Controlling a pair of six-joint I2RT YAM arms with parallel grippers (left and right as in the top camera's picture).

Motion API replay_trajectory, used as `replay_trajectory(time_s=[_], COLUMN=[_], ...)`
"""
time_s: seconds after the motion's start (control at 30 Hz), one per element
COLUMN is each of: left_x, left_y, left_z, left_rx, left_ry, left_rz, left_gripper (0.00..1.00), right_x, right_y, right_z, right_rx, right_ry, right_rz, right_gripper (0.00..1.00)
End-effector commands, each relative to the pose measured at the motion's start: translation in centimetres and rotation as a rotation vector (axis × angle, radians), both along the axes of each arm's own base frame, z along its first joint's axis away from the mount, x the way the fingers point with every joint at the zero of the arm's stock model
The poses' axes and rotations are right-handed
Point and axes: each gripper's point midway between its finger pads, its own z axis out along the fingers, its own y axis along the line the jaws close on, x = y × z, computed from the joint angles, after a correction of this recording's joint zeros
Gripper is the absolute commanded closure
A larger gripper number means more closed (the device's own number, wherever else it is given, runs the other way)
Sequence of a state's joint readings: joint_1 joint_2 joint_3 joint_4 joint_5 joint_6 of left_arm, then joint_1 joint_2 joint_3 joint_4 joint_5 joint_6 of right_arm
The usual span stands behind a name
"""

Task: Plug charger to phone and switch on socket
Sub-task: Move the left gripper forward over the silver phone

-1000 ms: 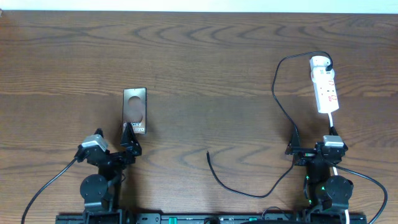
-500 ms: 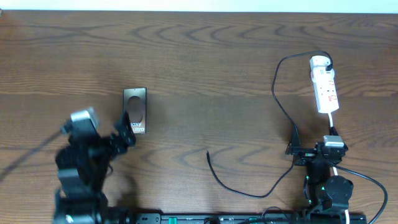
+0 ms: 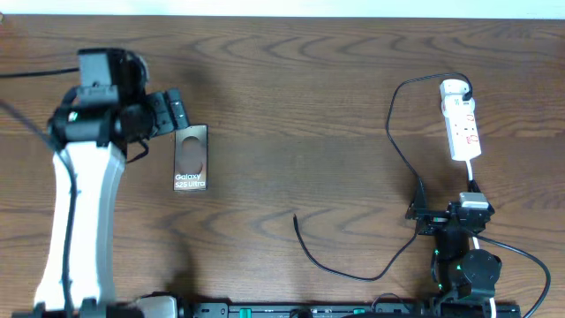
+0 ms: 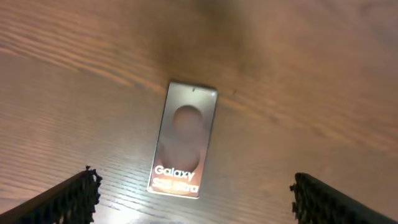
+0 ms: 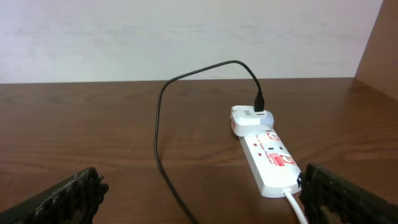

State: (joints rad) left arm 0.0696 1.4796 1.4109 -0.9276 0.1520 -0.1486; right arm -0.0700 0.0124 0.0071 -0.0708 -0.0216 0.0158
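Note:
The phone (image 3: pixel 191 158) lies flat at the left of the table, its "Galaxy S25 Ultra" lettering toward the front; it also shows in the left wrist view (image 4: pixel 185 140). My left gripper (image 3: pixel 174 112) hovers open and empty just behind and left of it. The black charger cable (image 3: pixel 389 132) runs from the round white plug on the socket strip (image 3: pixel 462 121) down and left to its free tip (image 3: pixel 296 218) on the table. My right gripper (image 3: pixel 444 201) is open and empty in front of the strip (image 5: pixel 268 158), with the cable (image 5: pixel 158 124) to its left.
The strip's white cord (image 5: pixel 293 205) runs forward toward the right arm's base. A pale wall (image 5: pixel 186 37) stands behind the table's back edge. Bare wood lies between the phone and the cable tip.
My left arm has risen from its rest at the front left and swung back over the phone, which now shows whole. The right arm, cable and strip have not moved.

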Motion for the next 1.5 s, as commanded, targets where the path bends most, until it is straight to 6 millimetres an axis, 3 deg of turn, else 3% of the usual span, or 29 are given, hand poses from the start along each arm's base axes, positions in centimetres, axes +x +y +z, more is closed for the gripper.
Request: replay_trajectory(time_s=[0.0, 0.23, 0.3, 0.33, 0.37, 0.4, 0.43, 0.47, 0.67, 0.8, 0.97, 1.47], left_x=[0.7, 1.2, 1.3, 1.3, 1.4, 1.5, 1.7, 1.7, 1.5, 1.8, 1.9, 0.3], left_y=[0.3, 0.4, 0.4, 0.5, 0.5, 0.5, 0.5, 0.5, 0.5, 0.5, 0.5, 0.3], left_z=[-1.8, -4.9, -5.3, -5.4, -5.4, -5.3, -5.3, -5.2, -5.5, -5.9, -7.2, -14.7], left_rx=[0.009, 0.003, 0.006, 0.01, 0.01, 0.01, 0.011, 0.011, 0.016, 0.062, 0.082, 0.029], left_ry=[0.058, 0.146, 0.156, 0.158, 0.152, 0.146, 0.141, 0.139, 0.147, 0.133, 0.167, 0.42], left_rz=[-0.009, -0.009, -0.011, -0.009, -0.009, -0.009, -0.009, -0.009, -0.021, -0.122, -0.181, -0.165], left_gripper=[0.02, 0.01, 0.49, 0.65, 0.64, 0.39, 0.06, 0.01, 0.02, 0.02, 0.02, 0.02], right_x=[0.0, 0.0, 0.0, 0.0, 0.0, 0.0, 0.0, 0.0, 0.0, 0.0, 0.0, 0.0], right_y=[-0.3, -0.3, -0.3, -0.3, -0.3, -0.3, -0.3, -0.3, -0.3, -0.3, -0.3, -0.3], right_z=[0.0, 0.0, 0.0, 0.0, 0.0, 0.0, 0.0, 0.0, 0.0, 0.0, 0.0, 0.0], right_rx=[0.013, 0.013, 0.013, 0.013, 0.013, 0.013, 0.013, 0.013, 0.013, 0.013, 0.013, 0.013], right_ry=[0.0, 0.0, 0.0, 0.0, 0.0, 0.0, 0.0, 0.0, 0.0, 0.0, 0.0, 0.0], right_rz=[-0.014, -0.014, -0.014, -0.014, -0.014, -0.014, -0.014, -0.014, -0.014, -0.014, -0.014, -0.014], right_gripper=[0.01, 0.01, 0.01, 0.01, 0.01, 0.01, 0.01, 0.01, 0.01, 0.01, 0.01, 0.01])
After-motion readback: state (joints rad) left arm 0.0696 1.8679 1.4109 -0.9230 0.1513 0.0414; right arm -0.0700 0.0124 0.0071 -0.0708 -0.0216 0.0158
